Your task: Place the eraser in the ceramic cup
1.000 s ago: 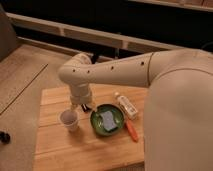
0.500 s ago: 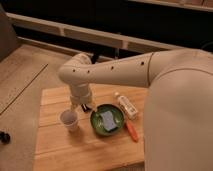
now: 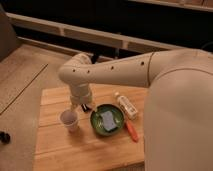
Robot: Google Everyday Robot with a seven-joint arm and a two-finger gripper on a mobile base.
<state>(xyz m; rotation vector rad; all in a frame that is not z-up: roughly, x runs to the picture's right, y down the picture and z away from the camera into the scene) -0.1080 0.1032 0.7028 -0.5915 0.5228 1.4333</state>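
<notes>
**Eraser-to-cup job: where my fingers are right now**

Going left to right across the wooden table (image 3: 55, 150).

First up is the ceramic cup (image 3: 69, 120), small and white, standing upright near the table's left side with its mouth open to the top. Bare wood all around it, nothing touching it.

Just to the right of the cup, and a bit further back, my fingers (image 3: 86, 106) hang at the end of my wrist, well above the table, in the gap between the cup and the green bowl (image 3: 94, 121). They're beside the cup's mouth, not over it. From this view my wrist covers most of them, so honestly I cannot tell whether they're apart, together or clamped on something.

The eraser is the tricky bit. All I can make out is a small dark lump right there under my wrist. I can't tell if that's the eraser or only the fingers themselves. If it's the eraser, it's on the table below my fingertips, near the cup's right rim and outside the cup.

Next comes the green bowl, round and wider than the cup, with a pale blue-grey square pad (image 3: 107, 120) lying inside it.

Behind the bowl's right edge there's a pale bottle-like thing (image 3: 126, 105) lying on its side at a slant. Just in front of that, close to the bowl's right rim, lies an orange-handled tool (image 3: 131, 131).

My big white arm (image 3: 115, 75) comes in from the right and bends down at the elbow over the table's back.
</notes>
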